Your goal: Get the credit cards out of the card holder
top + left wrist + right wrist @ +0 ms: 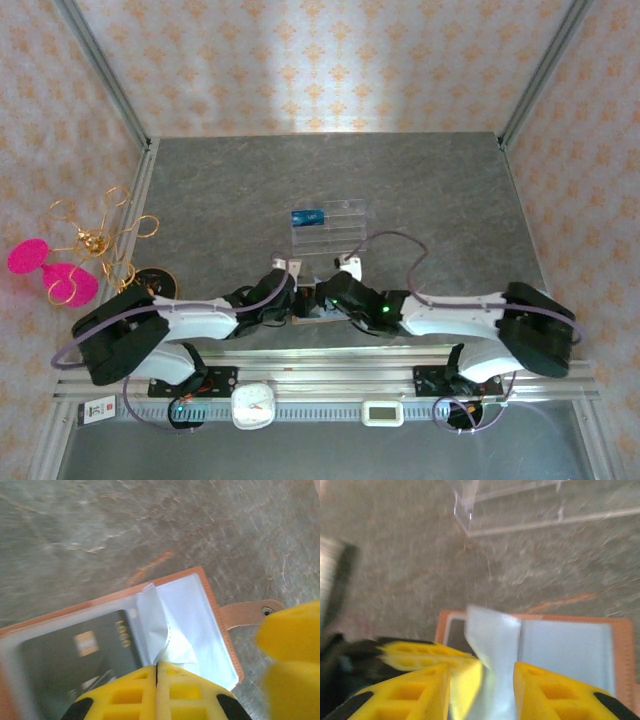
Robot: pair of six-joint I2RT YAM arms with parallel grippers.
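Shut tight on a clear sleeve [162, 625] of the open card holder [200, 612] at the desk's [430, 200] near edge, the left hand [157, 672] pins it while the right hand [485, 685] gapes around it, the dark card [75, 652] not yet out, the blue card [308, 217] already in the rack [345, 228].

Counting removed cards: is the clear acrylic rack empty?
No, in the top view a bright blue card sits at the clear rack's left end.
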